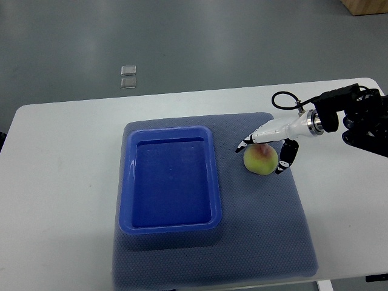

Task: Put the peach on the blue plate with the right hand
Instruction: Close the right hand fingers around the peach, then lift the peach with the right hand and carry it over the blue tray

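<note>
To the left of our right hand (265,145) sits the empty plate (170,180). The peach (261,159) lies beneath its spread fingers, not yet gripped. We judge grasping is underway; closing comes next.

A white, smooth-topped counter (66,182) with rounded corners spans nearly the whole width of the view, its far edge running slightly uphill toward the right. Lying flat and directly on it is a grey-blue textured rectangular mat (267,236), which covers the middle of the surface and reaches close to the near edge. Bare white margins show on the mat's left, right and far sides. Beyond the counter lies a dull grey floor (182,42).
</note>
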Robot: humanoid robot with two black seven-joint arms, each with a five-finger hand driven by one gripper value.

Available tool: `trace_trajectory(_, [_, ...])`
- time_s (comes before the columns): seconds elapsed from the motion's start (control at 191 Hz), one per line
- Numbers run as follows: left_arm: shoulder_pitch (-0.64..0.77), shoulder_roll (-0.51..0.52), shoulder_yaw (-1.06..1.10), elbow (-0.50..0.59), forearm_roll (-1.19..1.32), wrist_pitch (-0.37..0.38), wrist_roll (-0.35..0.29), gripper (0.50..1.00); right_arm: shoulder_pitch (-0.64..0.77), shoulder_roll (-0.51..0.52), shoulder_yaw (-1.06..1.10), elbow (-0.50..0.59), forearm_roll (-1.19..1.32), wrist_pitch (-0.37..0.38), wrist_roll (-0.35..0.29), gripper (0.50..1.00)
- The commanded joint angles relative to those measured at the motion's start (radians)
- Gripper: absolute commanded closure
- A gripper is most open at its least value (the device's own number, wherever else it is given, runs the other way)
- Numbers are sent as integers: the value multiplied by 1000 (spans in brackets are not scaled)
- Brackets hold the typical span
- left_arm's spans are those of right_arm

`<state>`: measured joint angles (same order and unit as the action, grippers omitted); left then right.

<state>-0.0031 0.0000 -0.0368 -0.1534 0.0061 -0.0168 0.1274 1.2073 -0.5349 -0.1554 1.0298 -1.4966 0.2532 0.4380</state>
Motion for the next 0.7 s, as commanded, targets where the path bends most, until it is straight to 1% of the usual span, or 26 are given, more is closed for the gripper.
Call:
trace_trajectory(0.0, [0,0,0,0,0,0,0,500,-2,12,-10,-7,-7,-6,-1,574])
trace_trajectory(0.152, [0,0,0,-2,0,0,0,500,1,13,-33,-7,-7,-20,-1,587])
trace_trajectory(0.193, [0,0,0,0,0,0,0,500,1,13,-33,-7,-7,-23,-1,605])
trace_trajectory(0.22, [0,0,0,-2,0,0,0,500,3,13,-33,-7,-7,-25,-1,632])
trace_trajectory(0.23, [0,0,0,-2,0,0,0,500,3,13,-33,-7,-7,-25,-1,632])
trace_trajectory(0.235, [0,0,0,-2,0,0,0,500,3,13,-33,-7,-7,-25,-1,644])
trace_trajectory(0.287, [0,0,0,-2,0,0,0,500,3,13,-33,-7,-7,-25,-1,644])
trace_trajectory(0.293, [0,0,0,0,0,0,0,500,5,13,-35,-7,-7,-25,-1,737])
trace_trajectory(0.334, [0,0,0,0,0,0,0,500,5,13,-35,-7,-7,-25,-1,738])
trace_trajectory(0.34, [0,0,0,0,0,0,0,500,5,13,-35,-7,-7,-25,-1,827])
trace_trajectory(0.345, [0,0,0,0,0,0,0,500,5,13,-35,-7,-7,-25,-1,828])
trace_trajectory(0.35, [0,0,0,0,0,0,0,500,5,13,-35,-8,-7,-25,-1,846])
trace_trajectory(0.355, [0,0,0,0,0,0,0,500,5,13,-35,-8,-7,-25,-1,846])
trace_trajectory(0.371, [0,0,0,0,0,0,0,500,6,13,-35,-8,-7,-25,-2,881])
trace_trajectory(0.376, [0,0,0,0,0,0,0,500,6,13,-35,-8,-7,-25,-2,881])
trace_trajectory(0.382, [0,0,0,0,0,0,0,500,6,13,-35,-8,-7,-25,-2,897])
trace_trajectory(0.387, [0,0,0,0,0,0,0,500,6,13,-35,-8,-7,-25,-2,897])
trace_trajectory(0.392, [0,0,0,0,0,0,0,500,6,13,-36,-10,-7,-25,-2,914])
trace_trajectory(0.397, [0,0,0,0,0,0,0,500,6,13,-36,-10,-7,-25,-2,914])
trace_trajectory(0.402, [0,0,0,0,0,0,0,500,6,13,-35,-11,-7,-25,-2,930])
trace_trajectory(0.408, [0,0,0,0,0,0,0,500,6,13,-35,-11,-7,-25,-2,930])
trace_trajectory(0.423, [0,0,0,0,0,0,0,500,6,12,-35,-11,-7,-25,-2,959])
trace_trajectory(0.47, [0,0,0,0,0,0,0,500,6,12,-35,-11,-7,-25,-2,959])
trace_trajectory(0.476, [0,0,0,0,0,0,0,500,9,12,-35,-16,-7,-26,-2,1000])
trace_trajectory(0.622, [0,0,0,-2,0,0,0,500,20,12,-27,-16,-5,-28,-4,1000])
trace_trajectory(0.695, [0,0,0,-2,0,0,0,500,80,32,-18,-16,10,-49,-4,1000])
